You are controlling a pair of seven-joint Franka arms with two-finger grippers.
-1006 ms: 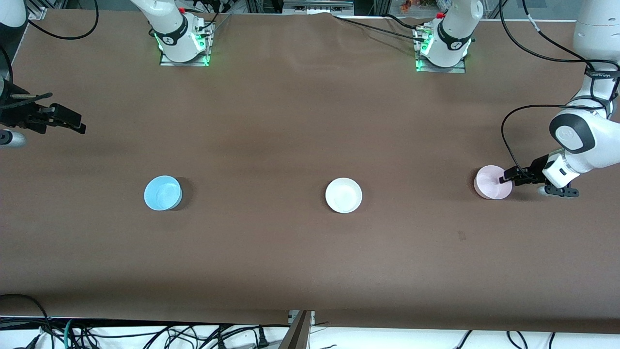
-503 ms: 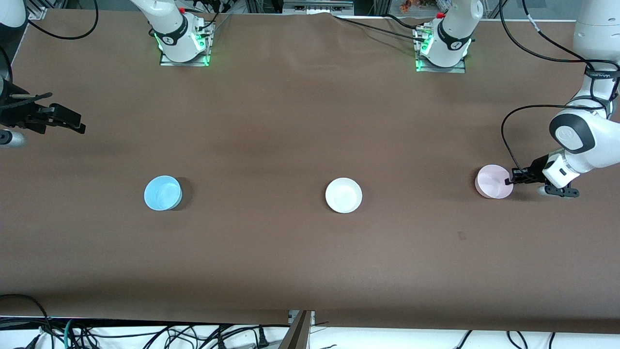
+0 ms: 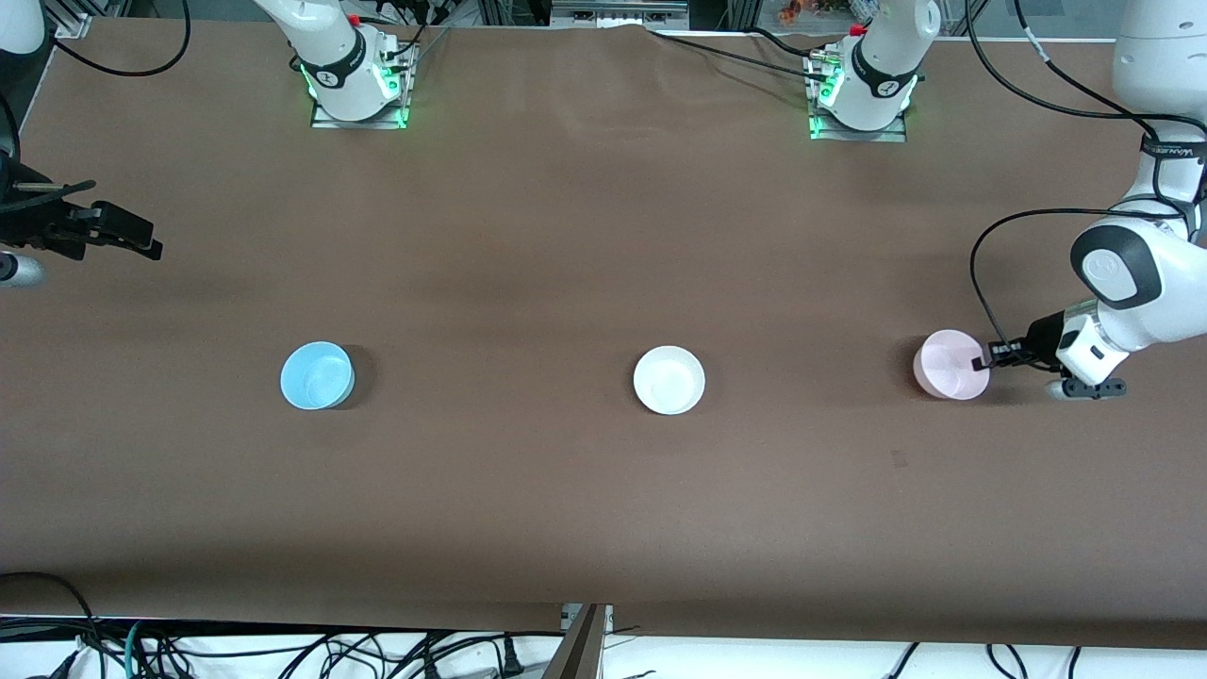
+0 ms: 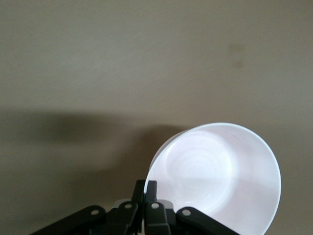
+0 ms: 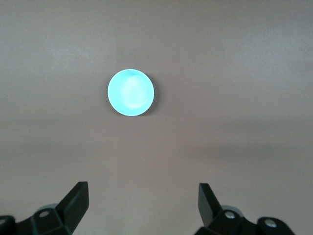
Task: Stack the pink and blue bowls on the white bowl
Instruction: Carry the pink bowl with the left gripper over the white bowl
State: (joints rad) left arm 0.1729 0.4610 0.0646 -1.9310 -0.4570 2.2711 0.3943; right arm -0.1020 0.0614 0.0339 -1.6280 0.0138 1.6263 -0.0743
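So the left gripper (image 3: 983,362) has its fingers pinched tight on the rim of the pink bowl (image 3: 948,365), on the edge toward the left arm's end of the table. In the left wrist view you can see the fingers (image 4: 146,192) clamped together over the rim with the pink bowl (image 4: 220,176) tipped, its open mouth angled up and away from the gripper, and a shadow on the table under it, so it looks tilted rather than sitting flat; can't tell if it's fully off the table (image 3: 566,236). The white bowl (image 3: 669,379) sits upright around the middle of the table, well apart from the pink one. The blue bowl (image 3: 317,375) is upright too, toward the right arm's end, roughly in line with the other two. The right gripper (image 3: 141,243) waits up in the air over the table's edge at its own end, fingers (image 5: 76,201) spread wide with nothing between them, and the blue bowl (image 5: 131,92) shows in its wrist view well apart from it.
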